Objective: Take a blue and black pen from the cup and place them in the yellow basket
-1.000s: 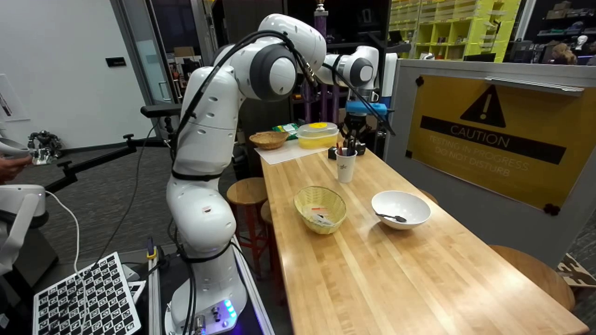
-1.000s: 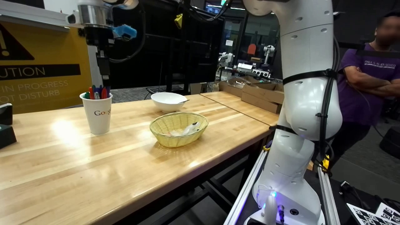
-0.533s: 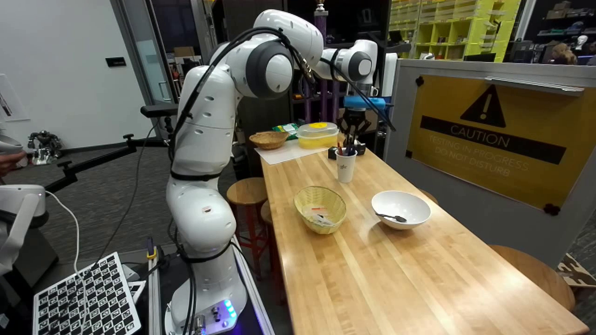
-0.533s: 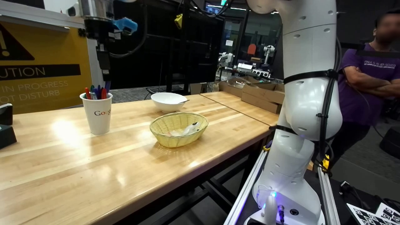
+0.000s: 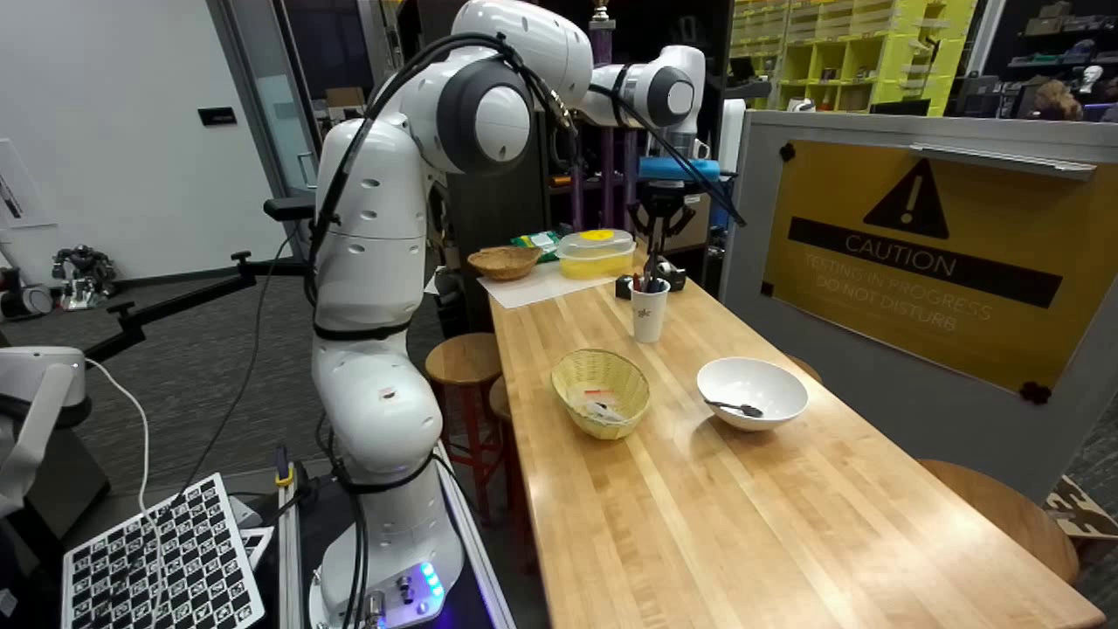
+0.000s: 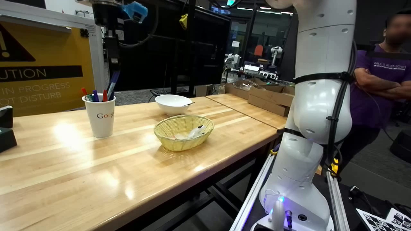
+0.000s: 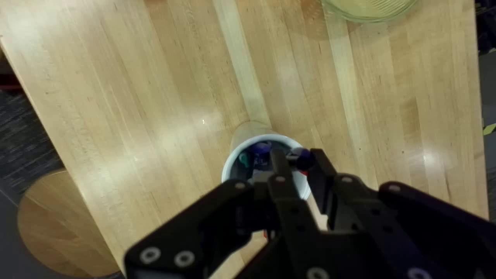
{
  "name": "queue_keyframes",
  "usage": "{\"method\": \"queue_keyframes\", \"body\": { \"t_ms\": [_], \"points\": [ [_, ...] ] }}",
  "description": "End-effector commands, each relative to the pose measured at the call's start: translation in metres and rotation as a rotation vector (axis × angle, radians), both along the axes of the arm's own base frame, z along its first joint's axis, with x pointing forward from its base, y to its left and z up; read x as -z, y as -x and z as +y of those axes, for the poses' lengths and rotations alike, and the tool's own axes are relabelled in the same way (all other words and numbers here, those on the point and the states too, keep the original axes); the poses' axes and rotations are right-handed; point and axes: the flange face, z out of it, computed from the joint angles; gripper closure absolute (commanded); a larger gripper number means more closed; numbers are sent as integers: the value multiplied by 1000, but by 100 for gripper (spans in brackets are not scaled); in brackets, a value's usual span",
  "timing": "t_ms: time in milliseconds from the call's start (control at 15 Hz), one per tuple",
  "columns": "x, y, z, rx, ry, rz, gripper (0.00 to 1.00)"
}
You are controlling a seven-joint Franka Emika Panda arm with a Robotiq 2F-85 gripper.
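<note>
The cup, a whitish paper cup point(image 6: 99, 123) with lettering, stands upright on the table, also in an exterior view point(image 5: 648, 321) and the wrist view point(image 7: 229, 164). Several pens stick out, among them a red pen point(image 6: 105, 95) and a blue pen point(image 6: 95, 96). My gripper point(image 6: 114, 68) is above the cup, shut on another blue pen point(image 6: 113, 82), which slants upward; its lower end is hidden at the cup's rim. The fingertips and pen top show in the wrist view point(image 7: 300, 159). I cannot single out a black pen. The yellow basket point(image 6: 179, 145) stands apart point(image 5: 569, 386).
The yellow basket holds a whitish item point(image 6: 196, 131). A white bowl point(image 5: 773, 384) with a dark spoon stands beside it. Behind the cup are dark boxy objects point(image 5: 677, 279), a plastic container point(image 5: 576, 265) and a brown basket point(image 5: 505, 273). Cardboard boxes point(image 6: 268, 101) lie on the table farther off.
My gripper has risen from close above the cup, and the blue pen has come up with it, now showing more length. The pens left in the cup have shifted. Cup, basket and bowl stay put.
</note>
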Motion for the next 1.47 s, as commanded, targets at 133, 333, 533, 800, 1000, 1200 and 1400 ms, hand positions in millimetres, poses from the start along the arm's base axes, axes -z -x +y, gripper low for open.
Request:
{"method": "queue_keyframes", "body": {
  "t_ms": [133, 333, 533, 800, 1000, 1200, 1400],
  "points": [
    [-24, 35, -12, 45, 69, 8, 95],
    [-29, 48, -16, 61, 100, 15, 95],
    [-28, 57, -17, 70, 122, 24, 95],
    [-23, 66, -22, 85, 126, 40, 95],
    [-19, 74, -25, 100, 131, 55, 95],
    [-19, 82, -29, 114, 154, 64, 95],
    [-24, 95, -35, 133, 155, 62, 95]
  ]
}}
